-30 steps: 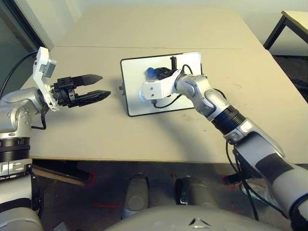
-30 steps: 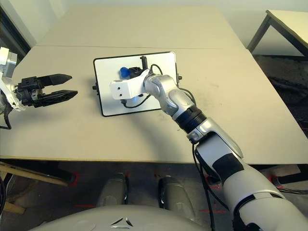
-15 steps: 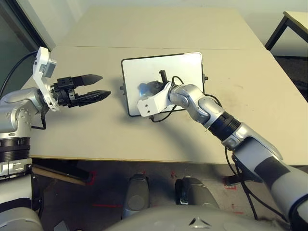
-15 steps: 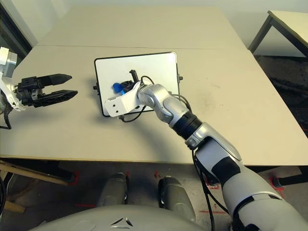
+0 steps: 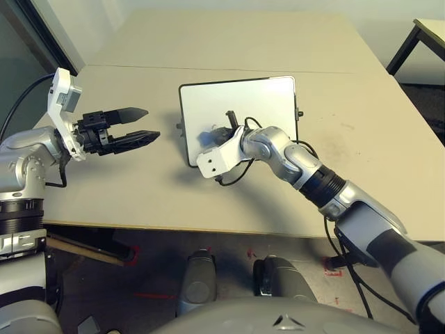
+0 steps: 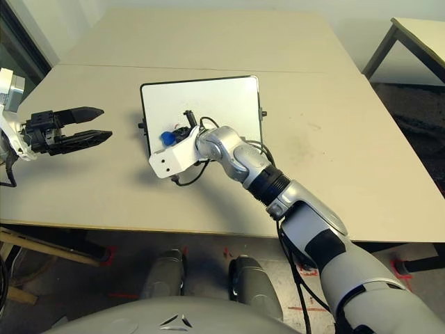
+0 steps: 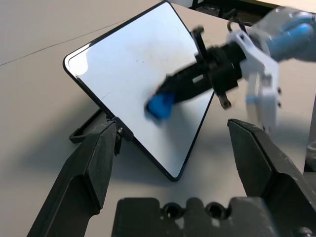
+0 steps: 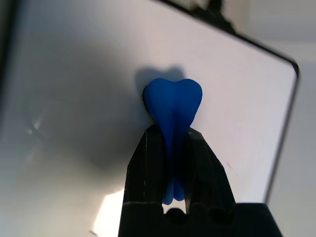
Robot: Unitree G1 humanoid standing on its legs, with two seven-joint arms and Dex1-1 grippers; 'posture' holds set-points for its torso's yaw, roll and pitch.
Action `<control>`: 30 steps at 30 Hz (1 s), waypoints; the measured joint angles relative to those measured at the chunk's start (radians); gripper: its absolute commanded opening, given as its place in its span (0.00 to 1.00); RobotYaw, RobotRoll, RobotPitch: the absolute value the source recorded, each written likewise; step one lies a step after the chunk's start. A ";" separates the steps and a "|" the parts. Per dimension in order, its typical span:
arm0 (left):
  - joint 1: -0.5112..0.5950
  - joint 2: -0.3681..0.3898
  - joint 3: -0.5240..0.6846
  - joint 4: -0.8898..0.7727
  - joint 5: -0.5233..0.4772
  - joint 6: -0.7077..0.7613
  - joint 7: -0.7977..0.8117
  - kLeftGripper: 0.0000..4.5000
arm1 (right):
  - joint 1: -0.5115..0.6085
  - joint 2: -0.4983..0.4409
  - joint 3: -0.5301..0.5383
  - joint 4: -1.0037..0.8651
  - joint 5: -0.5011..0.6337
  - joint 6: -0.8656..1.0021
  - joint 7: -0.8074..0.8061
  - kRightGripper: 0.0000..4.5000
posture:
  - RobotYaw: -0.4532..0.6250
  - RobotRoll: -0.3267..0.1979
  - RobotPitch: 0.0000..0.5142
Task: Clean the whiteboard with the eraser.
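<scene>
The whiteboard (image 5: 261,101) stands propped at a tilt in the middle of the table, its white face glossy and its frame thin and dark. My right gripper (image 6: 174,135) is shut on the blue eraser (image 6: 167,137) and presses it against the board's near left part. In the right wrist view the eraser (image 8: 173,106) sticks out between the two black fingers (image 8: 148,158) and touches the white face. My left gripper (image 5: 144,124) hovers open to the left of the board, apart from it. In the left wrist view the whiteboard (image 7: 123,64) and the eraser (image 7: 159,104) lie beyond its spread fingers.
The beige table (image 5: 139,188) has bare room to the left, right and front of the board. A seam (image 5: 139,67) crosses it behind the board. Another table (image 5: 425,31) stands at the far right, and a dark panel (image 5: 28,42) lines the left side.
My right gripper has swept the eraser across the board, from its far left part toward its near left corner. The left arm has not moved.
</scene>
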State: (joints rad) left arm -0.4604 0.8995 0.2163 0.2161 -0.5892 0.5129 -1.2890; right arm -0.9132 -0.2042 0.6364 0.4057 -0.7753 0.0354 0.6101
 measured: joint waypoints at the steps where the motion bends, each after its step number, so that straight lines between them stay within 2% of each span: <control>1: 0.000 0.000 0.000 0.000 0.000 0.000 0.000 1.00 | -0.005 -0.001 -0.007 0.005 0.003 0.002 -0.003 0.07 | 0.71 0.62 0.08; 9: -0.003 -0.004 0.000 0.001 0.001 -0.003 0.000 1.00 | -0.066 -0.021 -0.044 0.071 0.018 0.003 -0.037 0.07 | 0.71 0.62 0.07; 18: -0.005 -0.013 -0.001 0.001 0.003 -0.006 0.000 1.00 | -0.082 -0.031 -0.060 0.101 0.027 -0.009 -0.053 0.07 | 0.71 0.62 0.08; 30: -0.004 -0.014 -0.001 0.001 0.003 -0.006 0.000 1.00 | 0.036 -0.032 -0.013 -0.023 0.005 -0.017 -0.011 0.07 | 0.71 0.62 0.09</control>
State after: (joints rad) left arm -0.4648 0.8854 0.2158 0.2169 -0.5861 0.5067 -1.2886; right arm -0.8772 -0.2362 0.6237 0.3827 -0.7706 0.0187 0.5986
